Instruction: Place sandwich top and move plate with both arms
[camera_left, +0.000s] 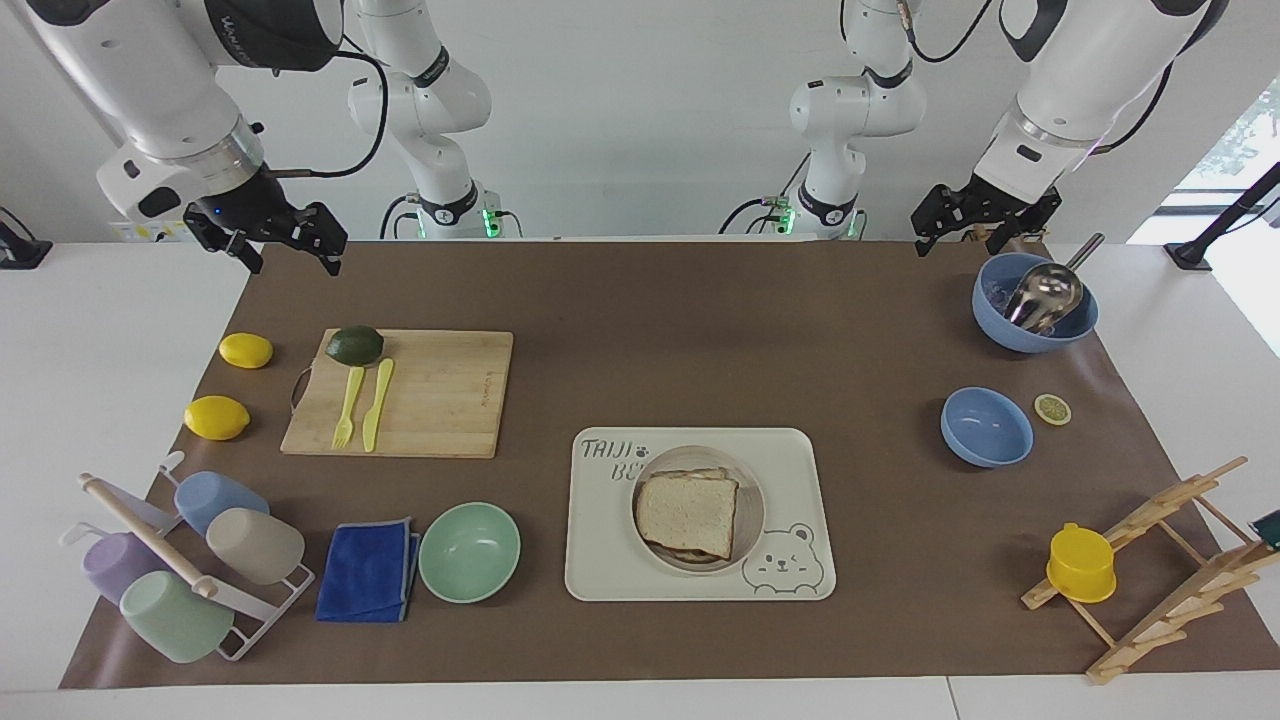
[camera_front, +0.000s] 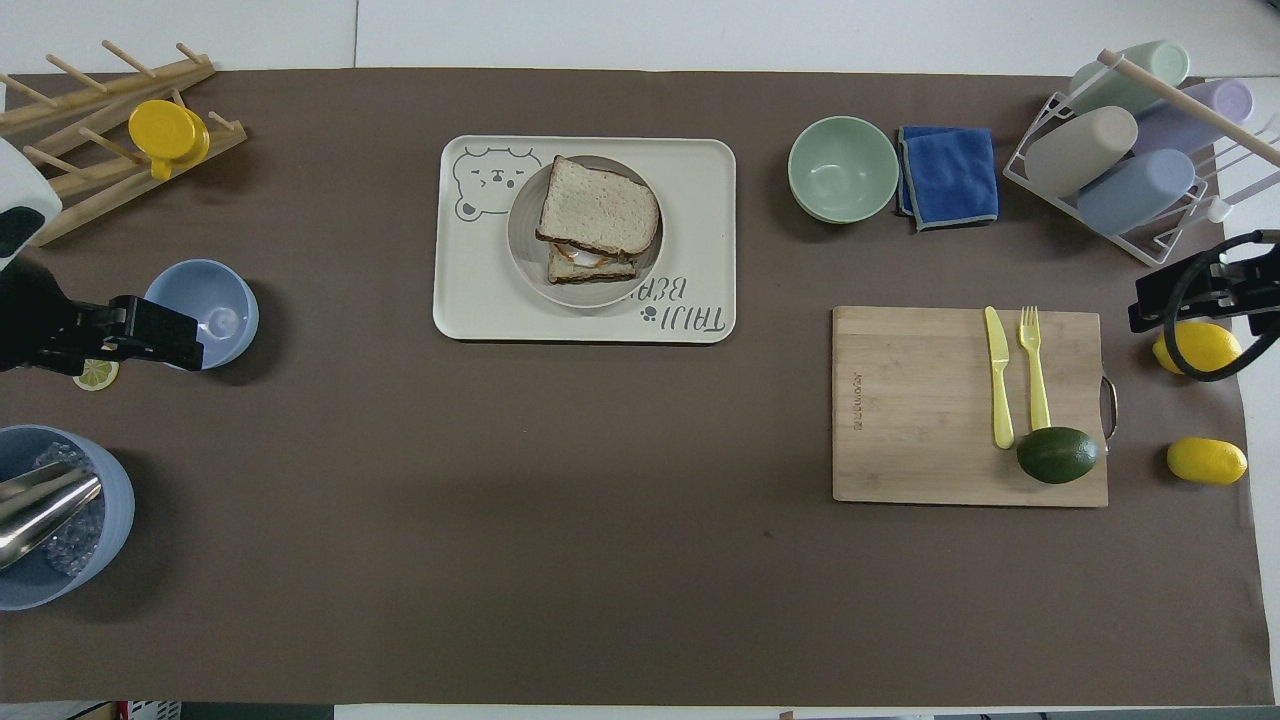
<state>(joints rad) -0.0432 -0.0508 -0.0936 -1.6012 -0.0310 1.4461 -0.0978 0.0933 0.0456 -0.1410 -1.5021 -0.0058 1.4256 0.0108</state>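
The left gripper (camera_left: 978, 214) hangs with its fingers spread and nothing between them, raised over the table edge by the blue bowl holding a metal scoop (camera_left: 1035, 301) at the left arm's end. The right gripper (camera_left: 268, 237) is likewise spread and empty, raised over the mat's corner at the right arm's end, near the cutting board (camera_left: 420, 393).

The sandwich top (camera_left: 688, 514) already lies on the stacked sandwich, which sits in the plate (camera_left: 752, 510) — and the plate rests on the bear tray (camera_left: 790, 470), midway along the table and well away from both grippers, toward the edge farther from the robots. The left arm looks clearly nearer; each must reach forward and inward. The plate is round, so no long axis matters; I judge the rim's two sides, one facing each arm's end, are the natural holds.

The brown mat (camera_left: 700, 330) between grippers and tray holds the cutting board and a small blue bowl. A mint-green bowl (camera_left: 469, 551) stands just beside the tray toward the right arm's end — something to avoid.
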